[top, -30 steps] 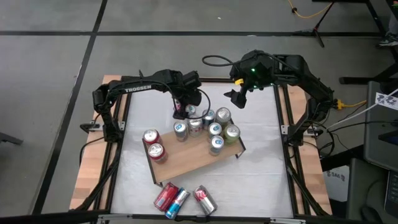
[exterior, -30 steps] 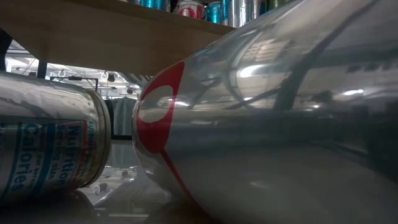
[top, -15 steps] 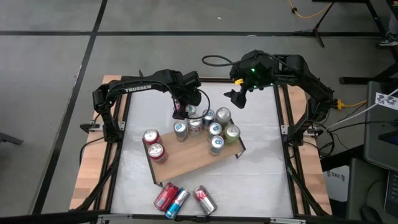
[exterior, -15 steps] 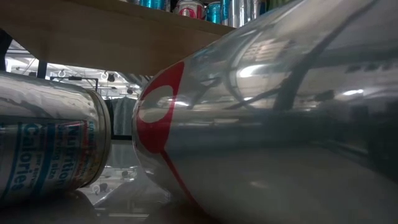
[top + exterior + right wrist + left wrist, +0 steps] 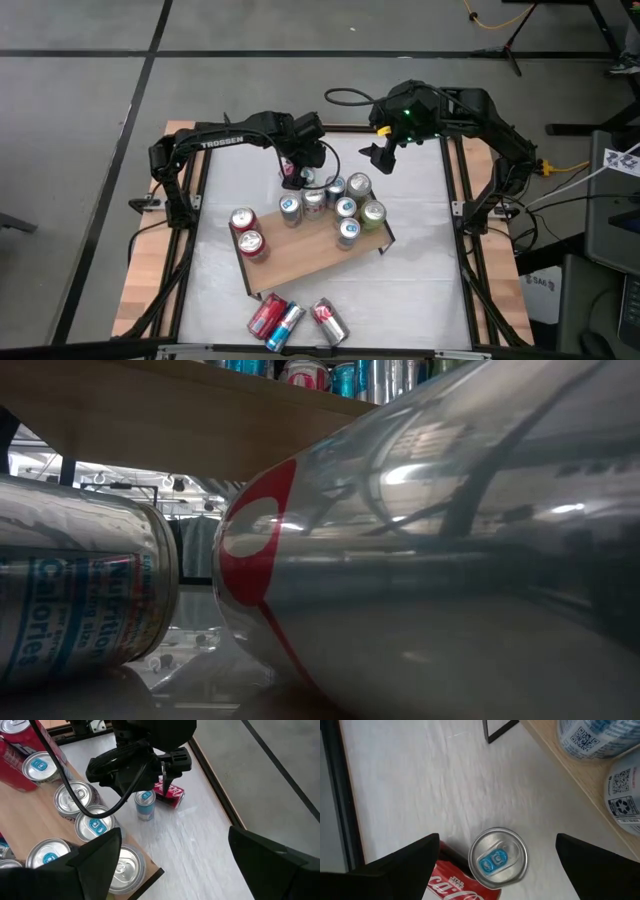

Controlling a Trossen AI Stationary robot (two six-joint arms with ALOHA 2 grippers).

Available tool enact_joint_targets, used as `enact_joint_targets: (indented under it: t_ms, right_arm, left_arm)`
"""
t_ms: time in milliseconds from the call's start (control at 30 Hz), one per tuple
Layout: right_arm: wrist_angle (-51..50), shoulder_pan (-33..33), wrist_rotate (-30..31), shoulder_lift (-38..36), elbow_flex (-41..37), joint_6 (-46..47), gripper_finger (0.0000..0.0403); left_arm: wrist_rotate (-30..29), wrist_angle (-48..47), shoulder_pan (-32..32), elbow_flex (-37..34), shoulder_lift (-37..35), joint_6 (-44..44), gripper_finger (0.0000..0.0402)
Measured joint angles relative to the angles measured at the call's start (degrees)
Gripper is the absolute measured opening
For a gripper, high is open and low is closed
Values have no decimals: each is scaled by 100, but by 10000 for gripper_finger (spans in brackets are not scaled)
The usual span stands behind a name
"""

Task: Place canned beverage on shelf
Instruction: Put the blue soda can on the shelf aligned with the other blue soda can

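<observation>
A silver can with a blue tab [image 5: 497,856] stands upright on the white table just past the far edge of the shelf [image 5: 310,250], a wooden board on black legs. A red can [image 5: 454,882] lies on its side against it. My left gripper [image 5: 497,840] hangs open a little above the upright can, one finger to each side of it and clear of it; the right wrist view shows the same can [image 5: 145,806] under that gripper. My right gripper [image 5: 382,158] waits open, raised over the table's far right part.
Several cans stand upright on the shelf: two red ones [image 5: 246,230] at its left end and a cluster of silver ones [image 5: 345,205] at its far right. Three cans [image 5: 295,320] lie on the table near its front edge, right before the low camera [image 5: 420,560].
</observation>
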Motion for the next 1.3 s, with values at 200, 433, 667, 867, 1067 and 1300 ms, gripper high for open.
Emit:
enact_joint_targets:
  t_ms: [200,433,667,867,1067,1300]
  right_arm:
    - [130,0,0,0,0,2,356]
    - [174,0,0,0,0,4,356]
    - [366,0,0,0,0,4,356]
    - [414,0,0,0,0,4,356]
    - [412,0,0,0,0,2,356]
    - [410,0,0,0,0,2,356]
  left_arm:
    - [3,-78,0,0,-2,-2,393]
    - [44,60,-4,-113,-8,-16,393]
    - [-9,421,0,-599,-9,-5,393]
    - [-11,807,-35,-915,-9,-2,393]
    - [-11,1025,-37,-1080,-9,0,393]
    - [-321,1148,-66,-1226,-9,2,392]
